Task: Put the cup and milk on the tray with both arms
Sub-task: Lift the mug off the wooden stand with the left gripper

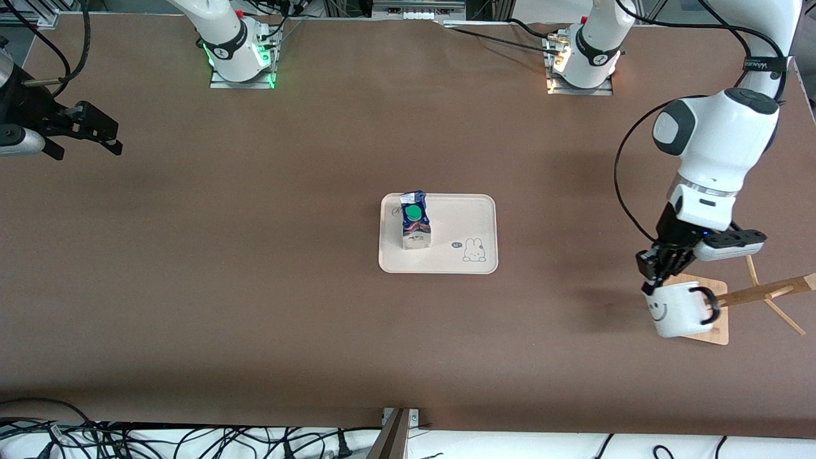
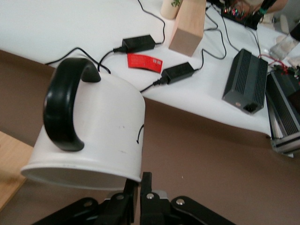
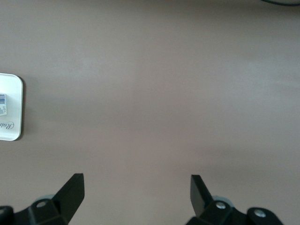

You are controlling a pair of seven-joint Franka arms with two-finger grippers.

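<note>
The milk [image 1: 415,221] already stands on the tray [image 1: 475,203], while the left gripper [image 1: 656,280], clamped on the cup's [image 1: 679,310] rim, holds it over the wooden rack base [image 1: 719,334]; the right gripper [image 1: 95,135] waits, fingers apart, over the table's right-arm end.

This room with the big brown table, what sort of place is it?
Probably a robotics lab. Two arms are bolted to the table; the left hand grips a cup, the right hand waits open, and power bricks and cables lie alongside.
</note>
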